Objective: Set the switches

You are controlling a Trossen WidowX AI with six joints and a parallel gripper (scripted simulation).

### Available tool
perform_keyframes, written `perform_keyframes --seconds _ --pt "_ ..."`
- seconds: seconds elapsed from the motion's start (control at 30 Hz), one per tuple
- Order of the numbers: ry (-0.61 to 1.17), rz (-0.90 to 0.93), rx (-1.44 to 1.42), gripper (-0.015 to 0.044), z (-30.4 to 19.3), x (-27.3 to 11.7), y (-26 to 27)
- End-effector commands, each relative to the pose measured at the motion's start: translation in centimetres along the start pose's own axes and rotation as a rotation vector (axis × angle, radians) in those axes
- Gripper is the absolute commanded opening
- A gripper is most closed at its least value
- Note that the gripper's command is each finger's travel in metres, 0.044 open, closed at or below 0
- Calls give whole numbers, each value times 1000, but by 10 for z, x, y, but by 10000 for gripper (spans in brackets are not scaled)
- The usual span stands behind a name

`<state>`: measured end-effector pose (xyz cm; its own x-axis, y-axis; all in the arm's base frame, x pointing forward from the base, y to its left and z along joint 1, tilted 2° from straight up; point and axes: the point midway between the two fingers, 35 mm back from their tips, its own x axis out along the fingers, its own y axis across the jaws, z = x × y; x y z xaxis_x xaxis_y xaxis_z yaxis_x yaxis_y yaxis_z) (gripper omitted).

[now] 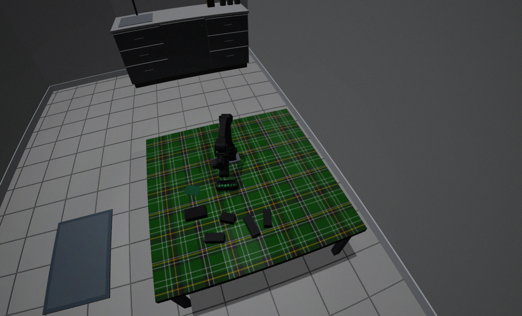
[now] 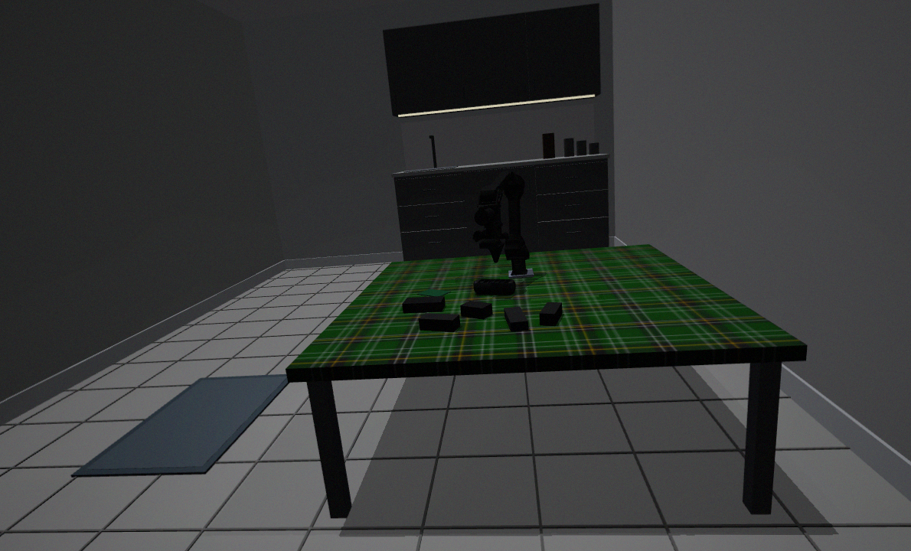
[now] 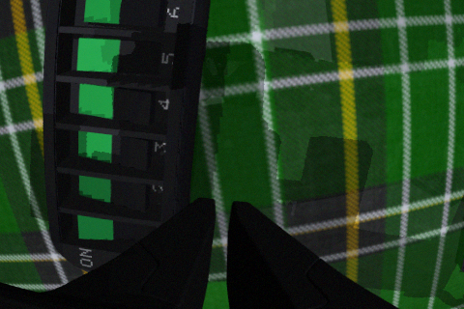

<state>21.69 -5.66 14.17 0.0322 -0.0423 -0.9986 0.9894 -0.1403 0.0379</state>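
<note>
The six-joint arm (image 1: 225, 131) (image 2: 514, 205) arches above and behind its parallel-jaw gripper (image 1: 223, 175) (image 2: 494, 260) (image 3: 222, 201), which points downward, fingers nearly together with a slim gap between their tips.

The arm (image 1: 224, 131) (image 2: 514, 209) is black all over, built of chunky jointed segments. Its hand (image 1: 223, 175) (image 2: 494, 260) (image 3: 220, 216) has two matte black, tapering fingers with blunt tips and thin seams.

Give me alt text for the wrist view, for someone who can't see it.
A dark controller unit with green-ended switches fills the left; beside it, the empty claw's fingertips stand nearly together over green plaid.
</note>
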Motion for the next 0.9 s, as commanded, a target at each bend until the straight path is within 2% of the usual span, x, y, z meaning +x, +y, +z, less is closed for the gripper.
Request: perform_keyframes --seconds 0.0,0.23,0.77,0.8,0.87 --pt "0 -1 6 0 0 0 0" --pt "0 -1 6 0 0 0 0" --pt "0 0 0 420 0 0 0" --pt "0 0 0 440 0 0 0" --pt "0 0 0 440 0 0 0"
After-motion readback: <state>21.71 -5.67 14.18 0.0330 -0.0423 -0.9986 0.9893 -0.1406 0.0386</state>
